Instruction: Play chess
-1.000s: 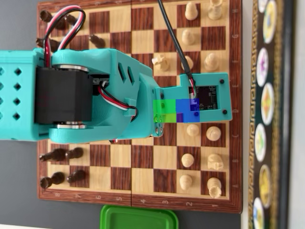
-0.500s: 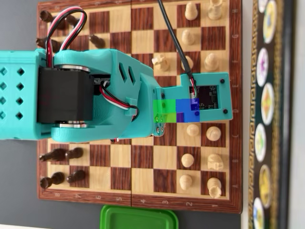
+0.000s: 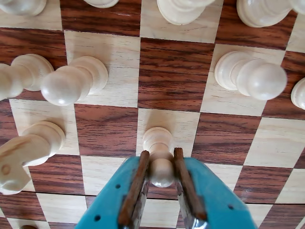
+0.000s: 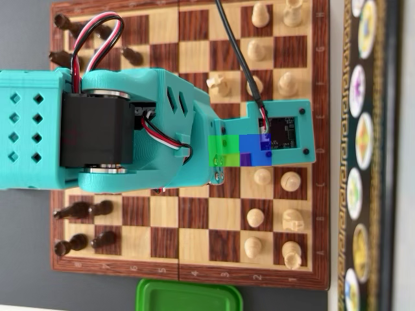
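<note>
Closest to my wrist camera, the gripper (image 3: pixel 162 179) comes in from six o'clock, its two teal fingers (image 3: pixel 217 200) lined with brown pads (image 3: pixel 135 188), and I see the jaws drawn narrow around the round head of a white pawn (image 3: pixel 159 157), one pad on each side of it. That pawn stands upright on a light square of the chessboard (image 3: pixel 171 74), just below the middle of the frame. Moving outward, at nine o'clock a taller white piece (image 3: pixel 26 152) leans across the left edge; I think it is a knight, but the lens distorts it too much to be sure. Beyond it, at ten o'clock, two more white pawns (image 3: pixel 71 81) stand side by side, and at two o'clock another pawn (image 3: pixel 252 76) sits on a light square. Along twelve o'clock only the bases of the back-row pieces (image 3: pixel 183 10) show. From the overhead view, the teal arm (image 4: pixel 130 129) reaches across the board from nine o'clock and covers the gripped pawn, so I cannot check the hold there. White pieces (image 4: pixel 285 181) crowd the three o'clock side, dark pieces (image 4: pixel 81 208) the nine o'clock side, and a green lid (image 4: pixel 188 297) lies off the board at six o'clock.
</note>
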